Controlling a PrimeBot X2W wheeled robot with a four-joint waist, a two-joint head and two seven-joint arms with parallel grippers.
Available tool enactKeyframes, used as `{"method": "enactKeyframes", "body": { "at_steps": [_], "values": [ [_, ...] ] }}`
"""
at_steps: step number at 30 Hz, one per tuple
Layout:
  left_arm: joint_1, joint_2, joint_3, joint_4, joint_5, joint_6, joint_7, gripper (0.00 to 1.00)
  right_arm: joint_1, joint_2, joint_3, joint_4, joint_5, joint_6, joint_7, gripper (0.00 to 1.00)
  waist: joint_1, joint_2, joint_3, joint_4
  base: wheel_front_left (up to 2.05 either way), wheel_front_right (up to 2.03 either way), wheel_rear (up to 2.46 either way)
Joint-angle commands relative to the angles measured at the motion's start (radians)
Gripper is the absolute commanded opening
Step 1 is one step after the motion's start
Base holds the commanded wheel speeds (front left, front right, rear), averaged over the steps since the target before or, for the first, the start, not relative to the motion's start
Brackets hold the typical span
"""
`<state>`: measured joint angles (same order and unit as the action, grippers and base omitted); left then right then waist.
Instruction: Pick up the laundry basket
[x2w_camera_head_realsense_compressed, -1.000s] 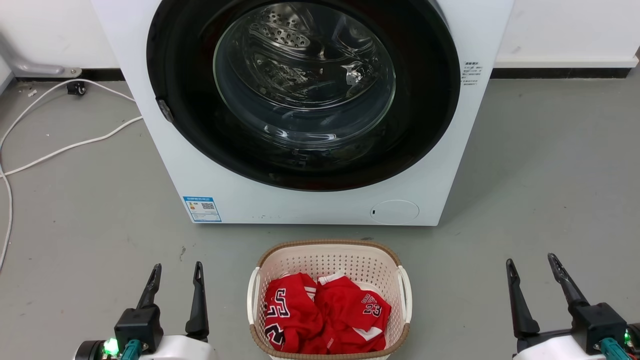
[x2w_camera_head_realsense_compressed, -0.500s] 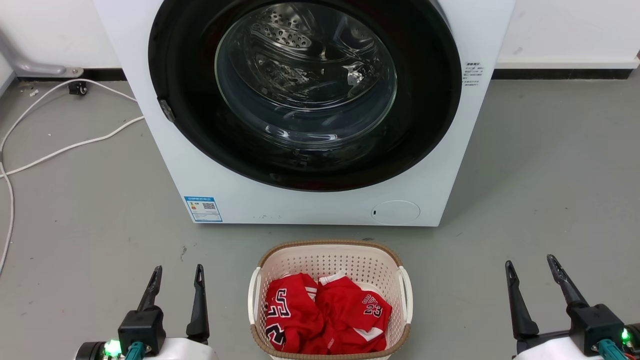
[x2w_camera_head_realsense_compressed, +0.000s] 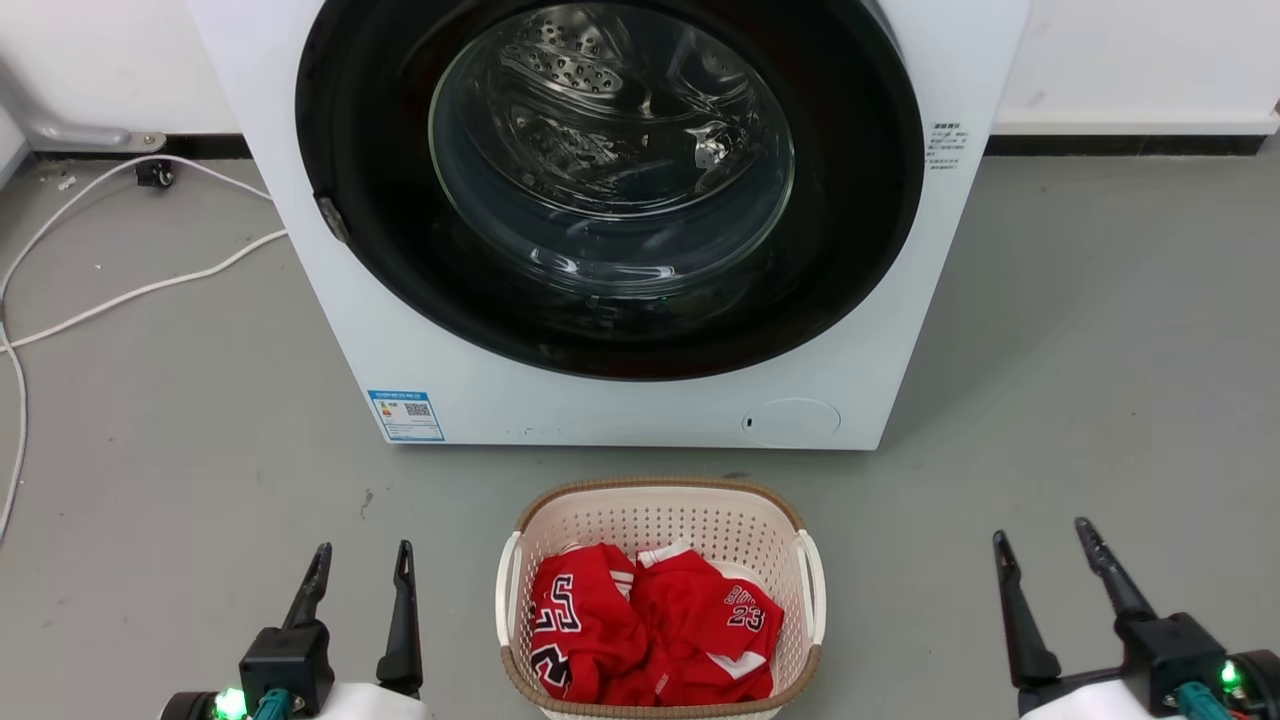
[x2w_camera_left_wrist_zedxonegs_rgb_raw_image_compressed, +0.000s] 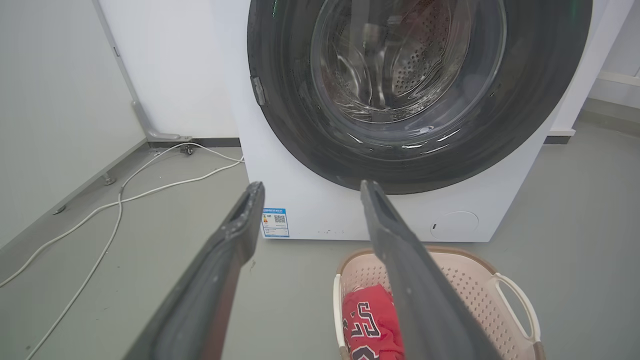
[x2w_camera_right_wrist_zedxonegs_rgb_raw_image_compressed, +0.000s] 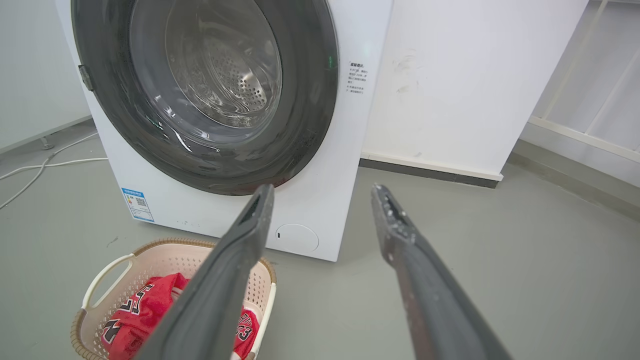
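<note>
The laundry basket (x2w_camera_head_realsense_compressed: 660, 486), red jerseys (x2w_camera_head_realsense_compressed: 650, 630) heaped inside it, stands on the grey floor (x2w_camera_head_realsense_compressed: 1100, 350) just before the white washing machine (x2w_camera_head_realsense_compressed: 620, 410), and my left gripper (x2w_camera_head_realsense_compressed: 363, 548) and my right gripper (x2w_camera_head_realsense_compressed: 1040, 530) hover on either side, well apart from its handles, fingers spread and pointing toward the machine.

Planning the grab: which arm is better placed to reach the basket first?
Left, probably: the left end effector, open, sits nearer the basket than the right end effector, also open, farther out to the side.
</note>
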<state>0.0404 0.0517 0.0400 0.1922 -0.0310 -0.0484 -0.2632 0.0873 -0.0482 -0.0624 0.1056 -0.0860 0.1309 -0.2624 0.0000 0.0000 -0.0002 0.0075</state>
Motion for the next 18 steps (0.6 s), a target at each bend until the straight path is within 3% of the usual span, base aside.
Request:
{"method": "enactKeyframes", "body": {
  "at_steps": [1, 5, 11, 18],
  "values": [
    [-0.007, -0.001, -0.001, 0.018, -0.004, -0.007, -0.002, 1.00, -0.002, -0.003, 0.015, 0.017, -0.001, 0.000, -0.004, 1.00, 0.0000, 0.0000, 0.013, 0.001, 0.00, 0.00, 0.00],
    [-0.045, -0.001, -0.001, 0.056, -0.005, -0.015, -0.002, 1.00, -0.048, -0.004, 0.034, 0.043, -0.011, 0.000, -0.003, 1.00, 0.0000, 0.0000, 0.055, 0.001, 0.00, 0.00, 0.00],
    [-0.195, 0.004, 0.014, 0.159, -0.025, -0.042, -0.002, 1.00, -0.193, -0.003, 0.059, 0.107, -0.047, 0.000, -0.003, 1.00, 0.0000, 0.0000, 0.213, -0.003, 0.00, 0.00, 0.00],
    [-0.402, 0.039, 0.023, 0.338, -0.024, -0.063, -0.002, 1.00, -0.381, -0.003, 0.085, 0.266, -0.039, 0.000, -0.003, 1.00, 0.0000, 0.0000, 0.385, -0.013, 0.00, 0.00, 0.00]
  ]
}}
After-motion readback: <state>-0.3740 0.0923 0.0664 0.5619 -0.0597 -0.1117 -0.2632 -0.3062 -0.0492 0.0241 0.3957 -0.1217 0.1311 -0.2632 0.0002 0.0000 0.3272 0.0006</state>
